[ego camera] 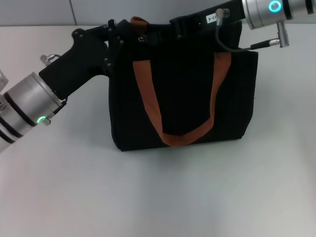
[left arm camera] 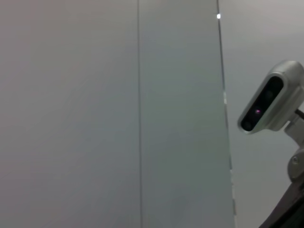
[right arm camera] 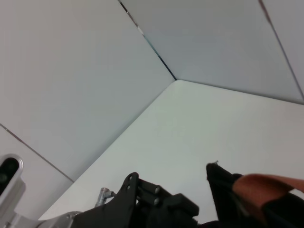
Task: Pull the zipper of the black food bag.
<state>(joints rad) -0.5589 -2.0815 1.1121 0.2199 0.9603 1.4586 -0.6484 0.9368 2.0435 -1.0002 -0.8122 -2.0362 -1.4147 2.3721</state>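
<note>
The black food bag (ego camera: 190, 94) stands upright in the middle of the white table, one orange handle (ego camera: 148, 101) hanging down its front. A small grey metal piece (ego camera: 142, 38) at the top edge looks like the zipper pull. My left gripper (ego camera: 117, 37) is at the bag's top left corner, right beside that piece. From the upper right, my right gripper (ego camera: 180, 24) rests on the bag's top edge, black against black. The right wrist view shows the left gripper (right arm camera: 156, 202) close to the bag's end (right arm camera: 221, 183) and an orange strap (right arm camera: 261, 187).
White table (ego camera: 158, 197) spreads in front of and beside the bag. A grey panelled wall (ego camera: 39, 12) runs behind it. The left wrist view shows only wall panels and the right arm's wrist camera (left arm camera: 268, 102).
</note>
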